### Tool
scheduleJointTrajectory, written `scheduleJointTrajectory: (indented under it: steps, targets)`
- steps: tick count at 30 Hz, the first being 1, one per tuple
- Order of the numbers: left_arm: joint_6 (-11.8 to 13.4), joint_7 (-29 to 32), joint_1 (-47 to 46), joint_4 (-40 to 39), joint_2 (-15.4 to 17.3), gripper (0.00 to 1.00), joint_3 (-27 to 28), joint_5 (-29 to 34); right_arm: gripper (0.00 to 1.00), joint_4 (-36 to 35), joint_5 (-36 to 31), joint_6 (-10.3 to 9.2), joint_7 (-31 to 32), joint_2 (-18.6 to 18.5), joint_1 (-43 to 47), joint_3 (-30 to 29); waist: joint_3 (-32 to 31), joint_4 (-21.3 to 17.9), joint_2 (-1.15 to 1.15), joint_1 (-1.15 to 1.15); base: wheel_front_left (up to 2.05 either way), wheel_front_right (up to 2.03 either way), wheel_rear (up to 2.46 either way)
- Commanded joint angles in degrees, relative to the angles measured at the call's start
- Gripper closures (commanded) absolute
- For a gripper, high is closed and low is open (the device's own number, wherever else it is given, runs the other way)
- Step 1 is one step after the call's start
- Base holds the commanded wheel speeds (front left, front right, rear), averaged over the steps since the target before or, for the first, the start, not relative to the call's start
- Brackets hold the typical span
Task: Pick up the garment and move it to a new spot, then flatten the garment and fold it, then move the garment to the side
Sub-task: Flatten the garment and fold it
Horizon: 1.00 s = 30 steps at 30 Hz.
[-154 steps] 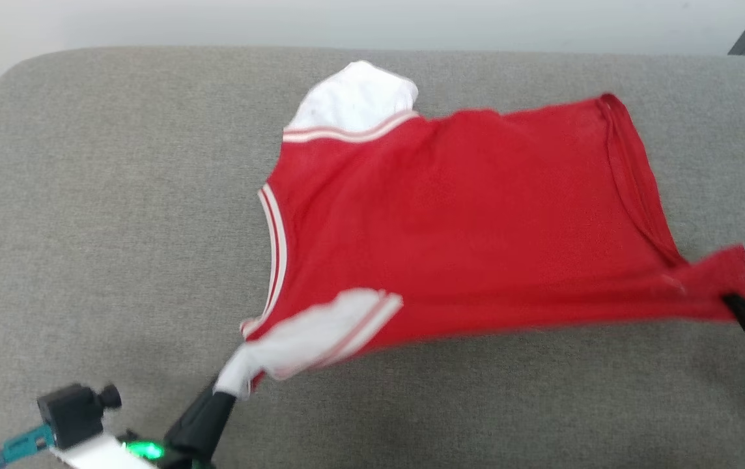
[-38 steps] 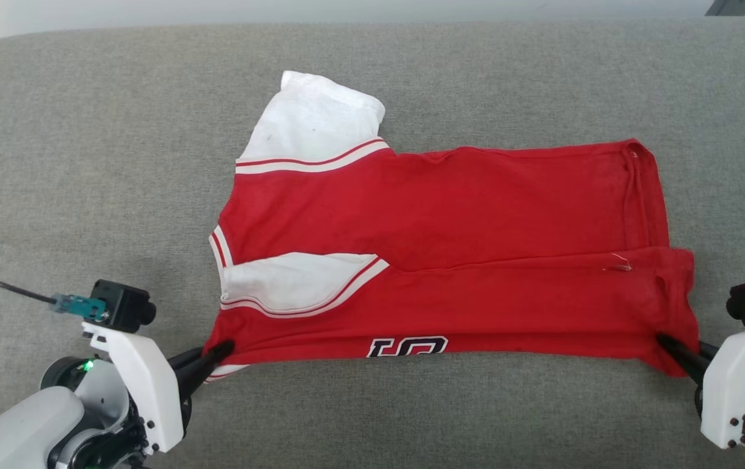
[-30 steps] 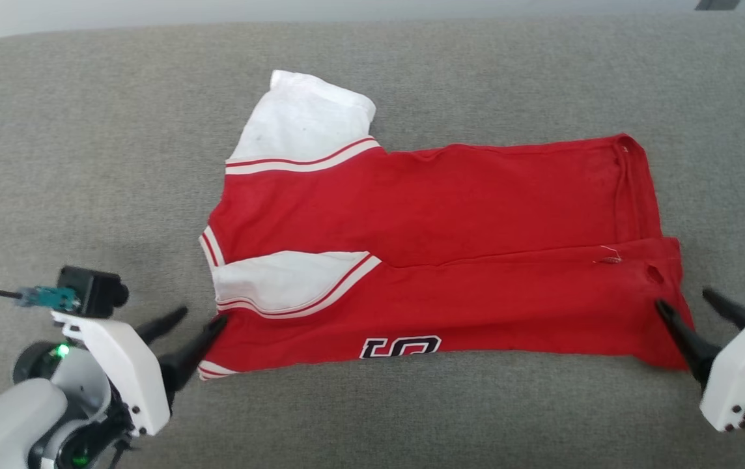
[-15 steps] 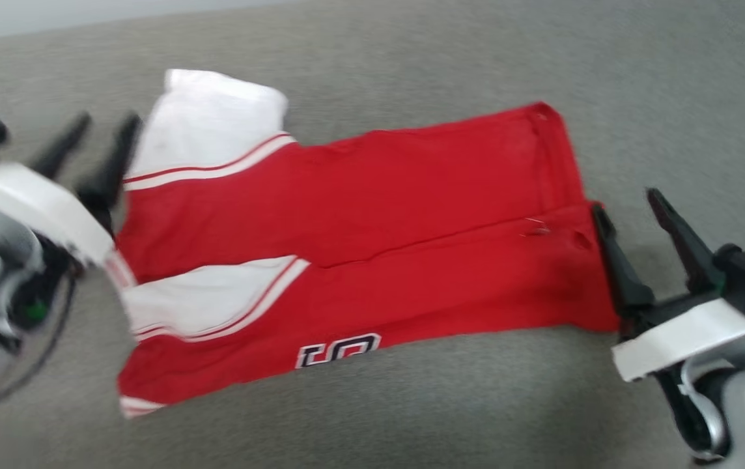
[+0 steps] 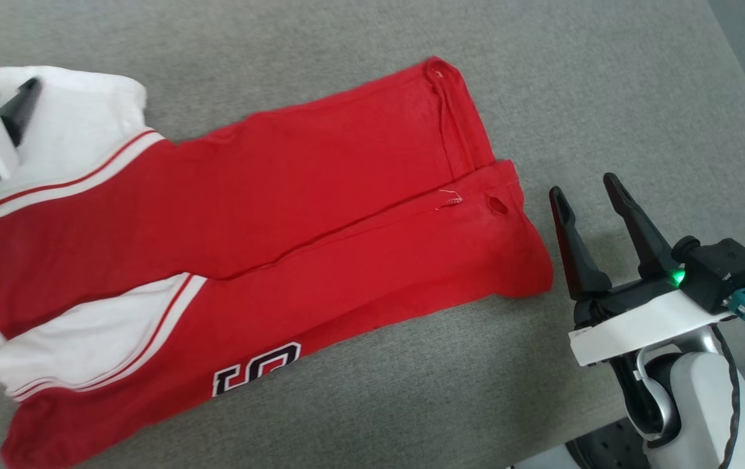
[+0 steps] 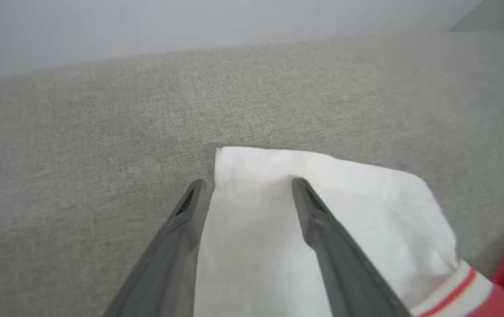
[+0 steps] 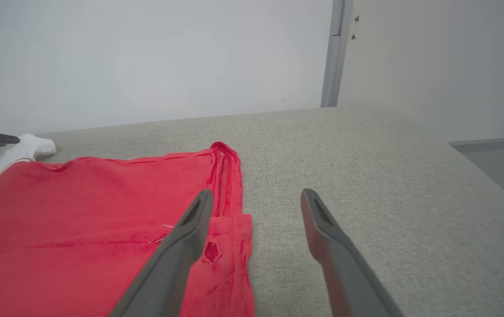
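Note:
The garment (image 5: 268, 189), a red jersey with white sleeves, lies flat on the grey cushion with its near edge folded over, the number print facing up. My left gripper (image 5: 11, 88) is open at the far white sleeve (image 6: 278, 220). Its fingers (image 6: 318, 220) straddle the sleeve's outer corner and hold nothing. My right gripper (image 5: 582, 185) stands open just right of the red hem (image 7: 230, 237), apart from the cloth, with nothing between its fingers (image 7: 322, 229). The garment's (image 7: 80, 211) hem has a small hole.
The grey upholstered surface (image 5: 607, 98) ends at a rounded right edge (image 5: 744, 98), with floor beyond. A pale wall (image 7: 146, 53) and a grey upright post (image 7: 332, 53) stand behind. Bare cushion lies right of the hem.
The head view has swung, shifting the whole picture. Both grippers have let go of the folded edge. The left one moved up to the far white sleeve; the right one drew back off the hem.

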Motion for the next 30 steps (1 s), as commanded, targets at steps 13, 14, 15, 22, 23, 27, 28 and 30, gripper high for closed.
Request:
scheduleJointTrajectory:
  steps: [13,14,15,22,23,27,28,30]
  targets:
    - [-2.9,16.2,-5.4,4.7,-3.4,1.00,-4.3,-0.3,0.00,1.4,0.1,-0.02,5.5,-4.4,-8.0,4.9,1.9,0.0,0.00,0.00,0.00,0.00,0.00]
    - [-3.2,15.8,-5.8,4.7,-3.6,1.00,-4.4,0.0,0.00,2.0,0.5,-0.02,7.2,-5.3,-10.0,5.7,2.1,0.2,0.00,0.00,0.00,0.00,0.00]
    - [-3.3,15.4,-6.0,4.6,-4.2,1.00,-4.5,-0.1,0.00,3.1,1.1,-0.02,9.1,-6.2,-12.0,6.8,2.2,0.6,0.00,0.00,0.00,0.00,0.00]
    - [-5.2,12.3,-8.1,3.9,-9.1,1.00,-4.8,0.4,0.00,14.3,8.3,-0.02,22.4,-11.0,-28.5,11.9,4.2,5.3,0.00,0.00,0.00,0.00,0.00]
    - [-5.5,11.6,-8.4,3.8,-9.9,1.00,-4.9,0.6,0.00,16.6,8.9,-0.02,24.2,-11.6,-30.7,12.4,4.4,6.1,0.00,0.00,0.00,0.00,0.00]
    - [-6.2,9.6,-8.8,4.3,-12.0,1.00,-5.3,1.0,0.00,24.2,11.6,-0.02,31.3,-12.8,-37.9,17.0,4.9,8.9,0.00,0.00,0.00,0.00,0.00]
    - [-6.4,9.2,-8.8,4.5,-12.3,1.00,-5.4,1.0,0.00,25.9,12.3,-0.02,32.7,-13.0,-39.7,18.0,5.0,9.4,0.00,0.00,0.00,0.00,0.00]
    - [-6.5,8.5,-8.8,4.8,-13.1,1.00,-5.7,1.0,0.00,28.8,14.2,-0.02,35.1,-12.7,-42.3,19.4,5.2,10.5,0.00,0.00,0.00,0.00,0.00]
